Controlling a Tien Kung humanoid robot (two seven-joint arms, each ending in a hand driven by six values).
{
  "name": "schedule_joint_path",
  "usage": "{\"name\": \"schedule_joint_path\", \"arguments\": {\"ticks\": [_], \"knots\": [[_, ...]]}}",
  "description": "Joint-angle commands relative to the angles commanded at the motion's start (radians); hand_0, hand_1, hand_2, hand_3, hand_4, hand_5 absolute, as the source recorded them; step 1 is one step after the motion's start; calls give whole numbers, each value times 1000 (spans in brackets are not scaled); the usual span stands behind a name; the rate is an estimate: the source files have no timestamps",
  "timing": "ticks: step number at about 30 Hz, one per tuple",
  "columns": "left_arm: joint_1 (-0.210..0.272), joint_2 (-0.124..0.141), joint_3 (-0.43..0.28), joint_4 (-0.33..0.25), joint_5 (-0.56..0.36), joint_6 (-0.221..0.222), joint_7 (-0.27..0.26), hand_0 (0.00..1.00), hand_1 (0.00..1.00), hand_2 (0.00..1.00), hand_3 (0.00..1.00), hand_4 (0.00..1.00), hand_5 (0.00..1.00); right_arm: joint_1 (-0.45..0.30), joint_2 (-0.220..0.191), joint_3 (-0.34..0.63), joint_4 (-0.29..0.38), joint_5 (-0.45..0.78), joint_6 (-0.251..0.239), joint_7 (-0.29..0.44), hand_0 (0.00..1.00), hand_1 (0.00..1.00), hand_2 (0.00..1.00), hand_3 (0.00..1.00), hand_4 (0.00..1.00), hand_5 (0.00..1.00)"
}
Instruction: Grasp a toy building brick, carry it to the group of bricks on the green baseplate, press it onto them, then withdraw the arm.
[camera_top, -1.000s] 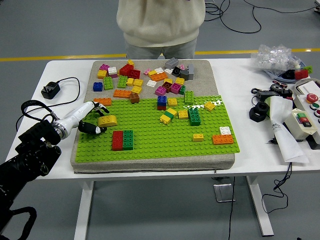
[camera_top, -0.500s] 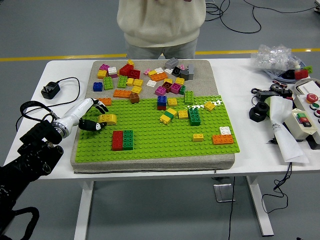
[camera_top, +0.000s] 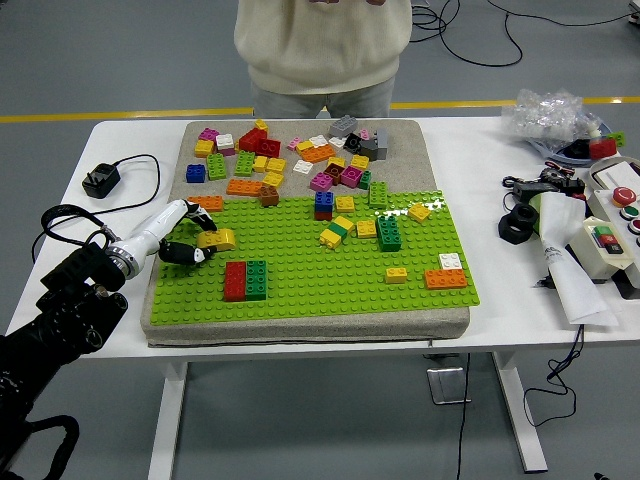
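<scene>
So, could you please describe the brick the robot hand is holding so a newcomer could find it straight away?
Start at the green studded baseplate on the grey foam pad and go to its left edge, just above the side-by-side red and green bricks. There the left robot hand grips a yellow plastic building brick, the only yellow brick on that side.

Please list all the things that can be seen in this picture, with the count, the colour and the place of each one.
table: one, white, fills the middle.
mat: one, grey, on the table.
green baseplate: one, on the mat's near part.
yellow brick: one, at the baseplate's left edge, in the left hand's fingers.
red and green bricks: one pair, side by side, near-left on the baseplate.
loose bricks: many, mixed colours, far part of the mat.
charger: one, black, table's left.
control box: one, pale with coloured buttons, table's right.
person: one, cream sweater, far side.
left hand: one, black fingers, closed on the yellow brick.
</scene>
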Motion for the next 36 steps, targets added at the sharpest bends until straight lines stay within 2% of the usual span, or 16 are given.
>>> {"name": "schedule_joint_path", "arguments": {"ticks": [20, 26, 36], "knots": [[20, 0, -36, -46, -8, -2, -2, 915, 657, 522, 483, 696, 2, 0, 1, 3, 0, 2, -1, 3, 792, 701, 750, 713, 906, 551], [34, 3, -53, -91, -1, -12, -5, 911, 648, 522, 482, 699, 2, -2, 0, 4, 0, 0, 0, 3, 792, 700, 750, 712, 906, 552], [72, 29, -54, -198, -3, -32, -5, 909, 638, 519, 478, 688, 2, -2, -1, 9, 0, -4, 0, 9, 792, 701, 749, 713, 905, 551]]}}
